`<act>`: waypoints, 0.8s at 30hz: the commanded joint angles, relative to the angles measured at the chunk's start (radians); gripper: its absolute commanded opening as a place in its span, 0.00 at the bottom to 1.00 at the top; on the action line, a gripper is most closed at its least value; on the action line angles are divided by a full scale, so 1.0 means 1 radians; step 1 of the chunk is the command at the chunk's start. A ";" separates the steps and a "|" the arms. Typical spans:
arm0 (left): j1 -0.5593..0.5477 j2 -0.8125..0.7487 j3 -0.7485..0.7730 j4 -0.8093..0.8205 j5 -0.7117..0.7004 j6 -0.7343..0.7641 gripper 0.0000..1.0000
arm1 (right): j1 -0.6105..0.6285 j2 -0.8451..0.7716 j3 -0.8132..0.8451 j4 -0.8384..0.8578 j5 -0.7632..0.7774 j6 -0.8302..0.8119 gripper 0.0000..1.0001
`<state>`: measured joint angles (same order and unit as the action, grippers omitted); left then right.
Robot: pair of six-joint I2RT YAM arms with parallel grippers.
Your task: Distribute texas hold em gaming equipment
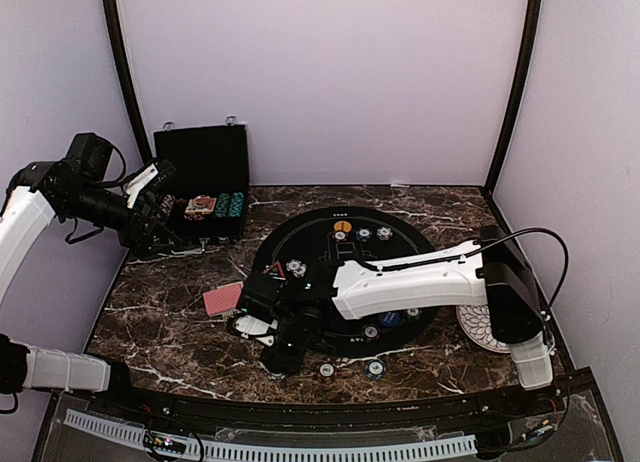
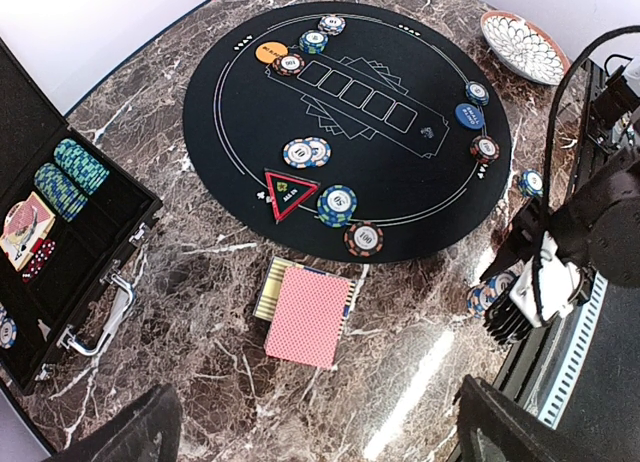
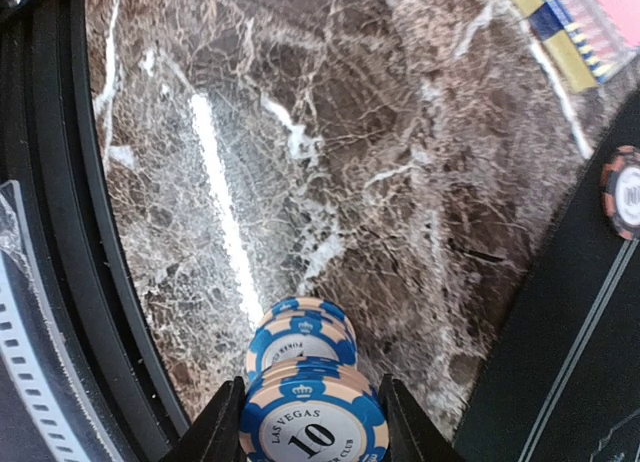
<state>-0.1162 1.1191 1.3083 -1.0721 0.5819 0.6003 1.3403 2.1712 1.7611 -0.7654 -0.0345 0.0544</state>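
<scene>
As right claw (image 3: 310,407) is clamped on blue chip (image 3: 312,437), seat it flat atop lower chip (image 3: 300,327) before release; left claw (image 2: 322,430) apart.

Round black mat (image 2: 400,172): one. White card boxes drawn on it: five.
Orange disc button (image 2: 270,52): one.
Blue disc button (image 2: 469,115): one.
Red-edged triangle marker (image 2: 290,192): one.
Chip spots on mat (image 2: 338,204): eight, mix of blue, teal, red; some are piles.
Single chips on marble by front edge (image 1: 327,370): two.
Blue 10 chip piles (image 3: 312,427): two.
Pink-backed card deck (image 2: 308,315) on marble: one.
Black case (image 2: 100,282): one. Inside: teal chip rows (image 2: 80,164), two; card pile (image 2: 25,227), one.
White plate (image 2: 520,47): one.
</scene>
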 commanded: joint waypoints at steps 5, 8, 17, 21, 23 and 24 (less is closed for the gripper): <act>-0.003 -0.010 0.001 -0.022 -0.007 0.028 0.99 | -0.077 -0.152 -0.070 0.038 0.086 0.119 0.00; -0.003 -0.016 -0.010 -0.017 -0.018 0.031 0.99 | -0.135 -0.198 -0.157 0.069 0.113 0.177 0.00; -0.003 -0.017 -0.052 0.022 -0.002 0.019 0.99 | -0.292 -0.333 -0.409 0.165 0.188 0.278 0.00; -0.003 0.004 -0.045 0.021 0.006 0.019 0.99 | -0.320 -0.335 -0.444 0.193 0.189 0.292 0.00; -0.003 0.008 -0.044 0.020 0.006 0.023 0.99 | -0.323 -0.323 -0.446 0.202 0.176 0.292 0.00; -0.003 0.007 -0.044 0.020 0.006 0.025 0.99 | -0.323 -0.315 -0.446 0.205 0.165 0.293 0.00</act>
<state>-0.1162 1.1202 1.2678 -1.0626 0.5652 0.6151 1.0229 1.8736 1.3216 -0.6327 0.1360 0.3202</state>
